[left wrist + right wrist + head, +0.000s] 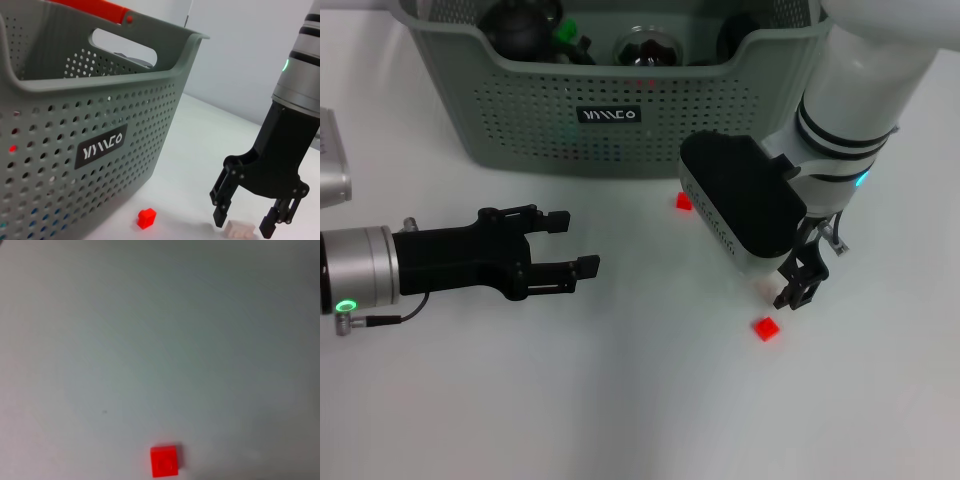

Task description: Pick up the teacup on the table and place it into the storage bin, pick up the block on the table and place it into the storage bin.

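Observation:
The grey-green storage bin [520,120] stands at the back of the white table, and the left wrist view shows its perforated wall [60,125] close up. No teacup shows on the table; dark round items lie in the bin and I cannot tell them apart. One small red block [683,201] lies near the bin's front, also seen as the red block [146,218]. A second red block [766,328] lies nearer, matching the red block [164,460]. My right gripper [798,290] points down, open, its fingers straddling a pale block [239,230]. My left gripper [578,243] hovers open at centre left, holding nothing.
Part of my left arm shows at the left edge. An orange-red bar [100,8] shows above the bin's far rim. Bare white table lies in front of both arms.

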You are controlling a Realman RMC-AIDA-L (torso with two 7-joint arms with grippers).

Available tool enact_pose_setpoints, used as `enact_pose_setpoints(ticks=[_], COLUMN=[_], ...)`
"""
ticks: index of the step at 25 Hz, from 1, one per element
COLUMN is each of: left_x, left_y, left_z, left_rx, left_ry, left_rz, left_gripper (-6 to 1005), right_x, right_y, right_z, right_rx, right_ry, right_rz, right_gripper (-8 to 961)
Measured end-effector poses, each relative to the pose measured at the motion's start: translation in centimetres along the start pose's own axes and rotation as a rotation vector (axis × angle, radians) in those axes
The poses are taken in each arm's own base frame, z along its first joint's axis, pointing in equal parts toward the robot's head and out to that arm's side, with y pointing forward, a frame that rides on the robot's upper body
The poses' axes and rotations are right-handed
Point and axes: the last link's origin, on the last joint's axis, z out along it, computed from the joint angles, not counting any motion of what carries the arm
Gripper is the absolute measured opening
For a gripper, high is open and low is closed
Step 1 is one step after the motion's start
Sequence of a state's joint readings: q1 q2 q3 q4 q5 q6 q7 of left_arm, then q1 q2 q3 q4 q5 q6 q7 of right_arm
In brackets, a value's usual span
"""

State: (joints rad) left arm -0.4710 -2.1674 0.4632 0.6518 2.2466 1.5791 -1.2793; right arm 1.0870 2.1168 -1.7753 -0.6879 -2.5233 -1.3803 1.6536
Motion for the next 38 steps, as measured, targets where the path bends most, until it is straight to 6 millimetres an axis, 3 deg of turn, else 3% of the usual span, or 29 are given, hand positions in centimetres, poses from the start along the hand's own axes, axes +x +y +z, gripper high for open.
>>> enact_pose_setpoints(ticks=[6, 11, 15, 23, 31, 34, 38], left_x=[-0.1, -0.1, -0.3, -0.9, -1.1, -1.0, -0.6], left_y=[0.0, 0.0, 0.1, 0.1, 0.4, 0.4, 0.2], left_z=[0.0, -0.2, -0.3, -1.6, -3.1, -3.1, -2.9], left_rx=[0.001, 0.002, 0.002, 0.027, 0.032, 0.03, 0.026], left_ry=[0.002, 0.003, 0.001, -0.01, -0.008, -0.01, -0.01], left_rz=[-0.004, -0.003, -0.007, 0.003, 0.014, 0.019, 0.03], left_gripper=[782, 782, 782, 781, 781, 781, 781], right_x=[0.1, 0.4, 0.3, -0.3, -0.2, 0.9, 2.7], right_y=[0.2, 0.1, -0.2, -1.6, -3.5, -5.7, -8.7], right_z=[0.2, -0.2, -1.7, -8.7, -19.0, -20.9, -20.1], right_rx=[-0.004, -0.002, 0.007, 0.072, 0.312, 0.465, 0.588], right_ry=[0.003, 0.006, -0.03, -0.229, -0.602, -0.668, -0.642], right_rz=[0.01, 0.044, 0.096, 0.222, 0.419, 0.598, 0.79], right_gripper=[694, 483, 463, 436, 437, 437, 438])
